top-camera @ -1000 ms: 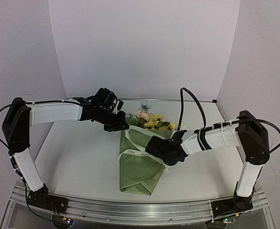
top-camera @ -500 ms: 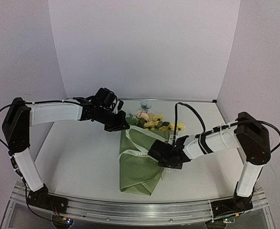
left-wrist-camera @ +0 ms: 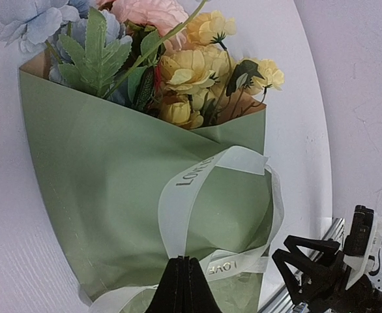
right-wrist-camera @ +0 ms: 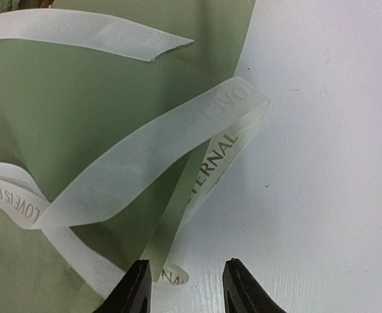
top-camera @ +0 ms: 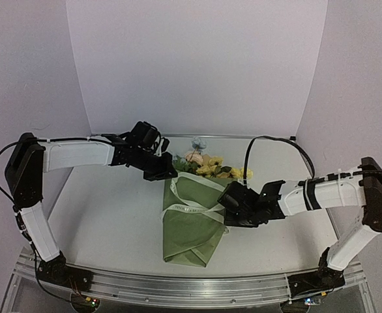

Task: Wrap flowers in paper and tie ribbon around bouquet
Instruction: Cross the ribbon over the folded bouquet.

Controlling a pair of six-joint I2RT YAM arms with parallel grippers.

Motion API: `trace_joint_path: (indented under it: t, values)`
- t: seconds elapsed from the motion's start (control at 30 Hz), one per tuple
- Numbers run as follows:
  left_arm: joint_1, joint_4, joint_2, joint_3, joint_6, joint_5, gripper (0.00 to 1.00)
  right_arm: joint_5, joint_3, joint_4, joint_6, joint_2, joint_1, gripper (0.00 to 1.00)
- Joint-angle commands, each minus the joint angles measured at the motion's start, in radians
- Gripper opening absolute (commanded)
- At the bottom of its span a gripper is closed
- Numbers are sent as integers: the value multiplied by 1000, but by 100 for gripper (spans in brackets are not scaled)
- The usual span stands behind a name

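The bouquet lies on the white table as a cone of olive-green paper (top-camera: 186,228) with its narrow end toward me. Blue, pink and yellow flowers (top-camera: 207,164) show at its far rim, and the same flowers (left-wrist-camera: 178,65) fill the top of the left wrist view. A cream ribbon (left-wrist-camera: 178,195) printed with "LOVE" loops loosely over the paper (left-wrist-camera: 93,169). My left gripper (left-wrist-camera: 183,262) is shut on a strand of it, near the cone's far left rim (top-camera: 162,172). My right gripper (right-wrist-camera: 186,267) stands open at the cone's right edge. A loose ribbon loop (right-wrist-camera: 152,163) and a ribbon end lie just ahead of it, not held.
Purple-white walls close in the back and both sides. An aluminium rail (top-camera: 191,287) runs along the near table edge. The right arm's black cable (top-camera: 269,140) arches above the table on the right. Bare table (right-wrist-camera: 321,163) lies to the right of the cone.
My right gripper has opened, let go of the ribbon and drawn back to the right, off the cone. The left gripper has stayed shut on its strand, hardly moving.
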Motion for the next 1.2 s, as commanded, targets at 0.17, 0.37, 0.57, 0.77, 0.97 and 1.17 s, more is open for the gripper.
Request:
trace_joint_path:
  t: [0.17, 0.37, 0.57, 0.77, 0.97, 1.17]
  values:
    - [6, 41, 19, 8, -11, -1, 0, -47, -91, -34, 75, -82, 30, 38]
    - [7, 37, 29, 14, -13, 0, 0, -102, -81, 7, 46, -57, 48, 33]
    - [8, 18, 41, 29, -4, -7, 0, -172, -4, 28, 21, 79, 71, 25]
    - [10, 13, 46, 34, -6, -7, 0, -134, -3, 19, 98, 137, 61, 26]
    - [17, 1, 49, 46, 2, -11, 0, -98, -13, 14, 134, 145, 6, 23]
    - [27, -4, 53, 41, 7, -8, 0, -152, 94, 13, 66, 204, -9, 25]
